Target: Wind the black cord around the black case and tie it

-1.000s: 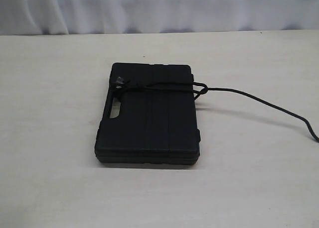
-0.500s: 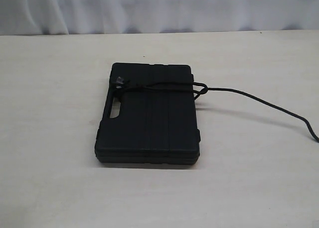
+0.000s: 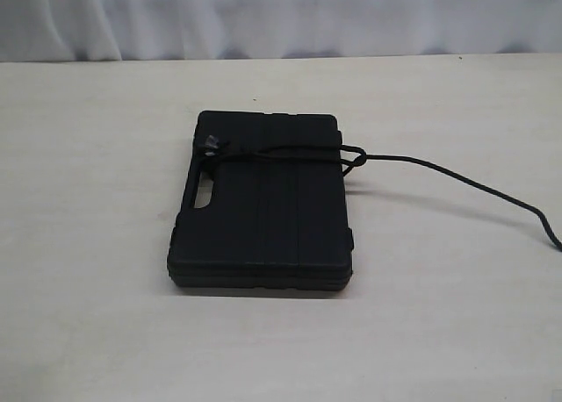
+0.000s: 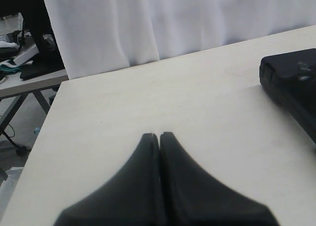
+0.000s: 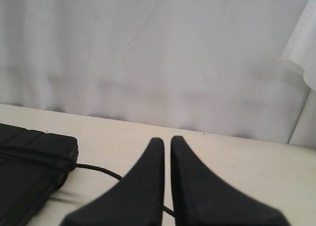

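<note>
The black case (image 3: pixel 263 209) lies flat mid-table, with its handle slot on its left long edge. The black cord (image 3: pixel 281 154) crosses the lid's far part, with a knot by the case's left edge and a loop at its right edge. The cord's tail (image 3: pixel 474 184) trails right to the frame's edge. Neither gripper shows in the exterior view. My left gripper (image 4: pixel 159 135) is shut on nothing, well off the case (image 4: pixel 291 83). My right gripper (image 5: pixel 167 139) has its fingers nearly together, holding nothing. It hangs above the cord (image 5: pixel 98 169), beside the case (image 5: pixel 29 167).
A white curtain (image 3: pixel 281 16) hangs behind the table's far edge. The left wrist view shows the table's side edge (image 4: pixel 47 127), with another desk and clutter (image 4: pixel 24 53) beyond it. Bare tabletop (image 3: pixel 105 314) surrounds the case.
</note>
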Controlling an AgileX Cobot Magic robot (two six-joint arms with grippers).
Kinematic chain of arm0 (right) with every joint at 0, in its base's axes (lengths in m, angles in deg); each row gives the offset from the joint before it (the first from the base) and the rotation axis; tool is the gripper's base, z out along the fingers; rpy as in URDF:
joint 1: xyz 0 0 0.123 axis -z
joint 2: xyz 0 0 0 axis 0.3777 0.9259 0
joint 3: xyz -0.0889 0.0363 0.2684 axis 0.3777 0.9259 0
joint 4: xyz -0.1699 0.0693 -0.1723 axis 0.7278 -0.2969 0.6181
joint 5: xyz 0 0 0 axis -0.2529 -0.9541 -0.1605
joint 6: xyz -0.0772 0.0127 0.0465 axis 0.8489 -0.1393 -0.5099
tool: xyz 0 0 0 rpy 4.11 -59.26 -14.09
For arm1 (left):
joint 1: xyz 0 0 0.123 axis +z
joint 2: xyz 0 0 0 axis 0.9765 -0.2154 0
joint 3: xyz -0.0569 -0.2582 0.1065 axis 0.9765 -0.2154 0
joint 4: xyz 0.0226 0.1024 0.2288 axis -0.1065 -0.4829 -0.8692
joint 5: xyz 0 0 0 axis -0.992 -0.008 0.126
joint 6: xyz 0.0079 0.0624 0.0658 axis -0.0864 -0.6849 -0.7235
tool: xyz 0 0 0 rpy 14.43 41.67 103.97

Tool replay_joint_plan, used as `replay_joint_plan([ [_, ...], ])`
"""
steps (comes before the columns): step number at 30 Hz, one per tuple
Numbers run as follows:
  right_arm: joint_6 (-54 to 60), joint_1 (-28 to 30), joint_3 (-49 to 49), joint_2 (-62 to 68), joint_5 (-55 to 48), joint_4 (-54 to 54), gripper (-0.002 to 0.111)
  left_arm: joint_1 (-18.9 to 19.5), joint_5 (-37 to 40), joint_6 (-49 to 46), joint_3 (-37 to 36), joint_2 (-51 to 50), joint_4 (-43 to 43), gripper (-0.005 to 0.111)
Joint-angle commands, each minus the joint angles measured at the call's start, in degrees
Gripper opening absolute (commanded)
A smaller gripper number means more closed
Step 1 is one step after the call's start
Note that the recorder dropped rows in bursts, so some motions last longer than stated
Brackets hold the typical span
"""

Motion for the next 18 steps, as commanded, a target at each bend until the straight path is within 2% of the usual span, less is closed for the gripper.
replay_joint_plan([
  [1,-2.70,0.10,0.20,-0.24,-5.31,0.58,0.004,0.17,-0.21,0.00,-0.19,0.10,-0.15,0.000],
  [8,-2.70,0.10,0.20,-0.24,-16.39,0.58,0.004,0.17,-0.21,0.00,-0.19,0.10,-0.15,0.000],
  [18,-5.09,0.10,0.20,-0.24,-16.90,0.33,0.004,0.17,-0.21,0.00,-0.19,0.10,-0.02,0.000],
])
